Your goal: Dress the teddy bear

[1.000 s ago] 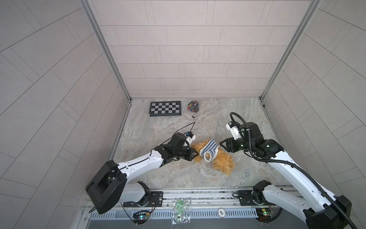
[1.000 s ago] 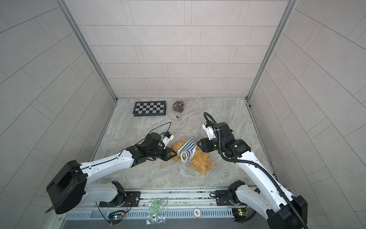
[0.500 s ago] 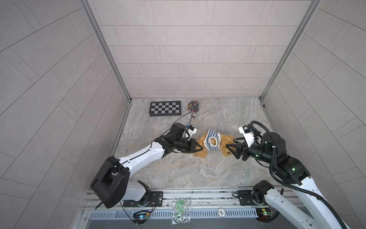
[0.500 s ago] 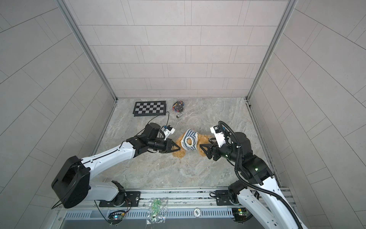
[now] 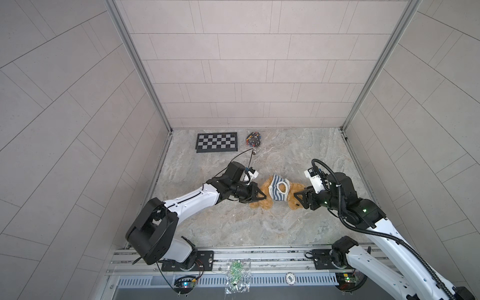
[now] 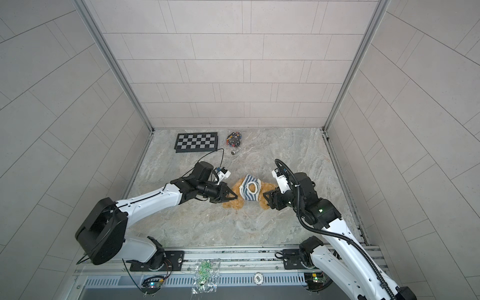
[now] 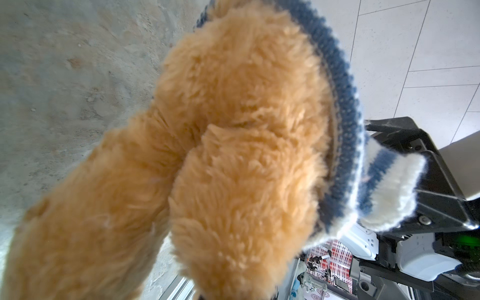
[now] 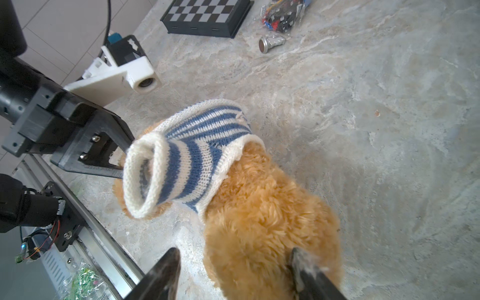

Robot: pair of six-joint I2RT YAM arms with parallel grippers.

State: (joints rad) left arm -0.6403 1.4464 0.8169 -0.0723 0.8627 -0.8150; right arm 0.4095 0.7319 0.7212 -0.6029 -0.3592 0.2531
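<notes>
The golden-brown teddy bear [image 5: 262, 204] [image 6: 233, 204] lies across the marble table, with the blue-and-white striped shirt [image 5: 279, 191] [image 6: 249, 191] round its middle. One white-edged sleeve [image 8: 145, 176] stands open and empty. My left gripper [image 5: 261, 195] [image 6: 233, 195] is shut on a furry limb at the bear's left end. Fur [image 7: 233, 130] fills the left wrist view and hides the jaws. My right gripper [image 5: 297, 201] [image 8: 233, 262] is open. Its fingers stand either side of the bear's right end [image 8: 272, 220], one of them clear of the fur.
A checkerboard [image 5: 217, 142] and a bag of small coloured parts [image 5: 253, 137] lie at the back, with a small metal piece [image 8: 270, 44] just in front of them. A clear plastic bag [image 5: 237, 275] rests on the front rail. Tiled walls close in three sides.
The bear has been pulled a little farther from the front edge and now lies stretched sideways. The right gripper let go of the shirt, opened, swung right and came in around the bear's right end.
</notes>
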